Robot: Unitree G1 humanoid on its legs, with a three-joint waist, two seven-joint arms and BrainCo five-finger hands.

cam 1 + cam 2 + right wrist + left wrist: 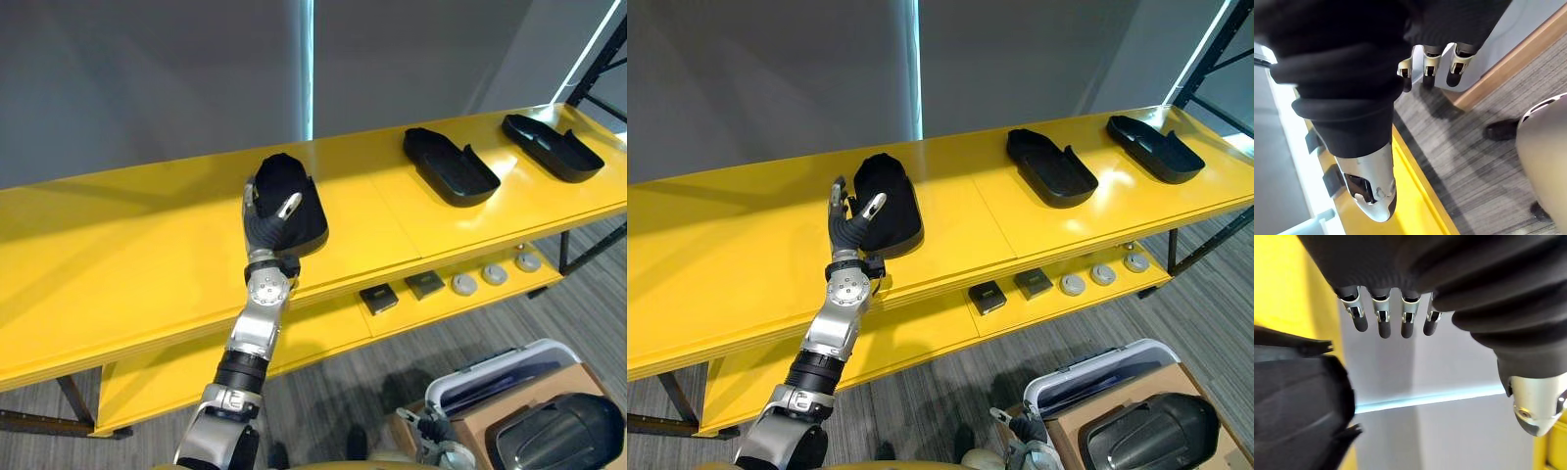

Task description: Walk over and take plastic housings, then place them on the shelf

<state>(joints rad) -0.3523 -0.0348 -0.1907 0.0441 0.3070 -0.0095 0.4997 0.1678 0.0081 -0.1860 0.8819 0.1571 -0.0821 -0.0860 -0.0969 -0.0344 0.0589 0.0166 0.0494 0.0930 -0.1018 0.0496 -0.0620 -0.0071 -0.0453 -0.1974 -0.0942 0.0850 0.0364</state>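
Matte black shoe-shaped plastic housing [896, 211] on yellow shelf [725, 245], left hand [848, 231] fingers spread beside it

Straight-fingered left hand [266, 226] by black housing [310, 219] on yellow shelf [118, 245].

Three black plastic housings lie well apart in a row on the yellow shelf's [118, 235] top board. The left housing [294, 201] is a rounded matte shell near the board's middle. The middle housing [453, 166] and right housing [552, 147] are long, shallow trays lying hollow side up, angled towards the near right.
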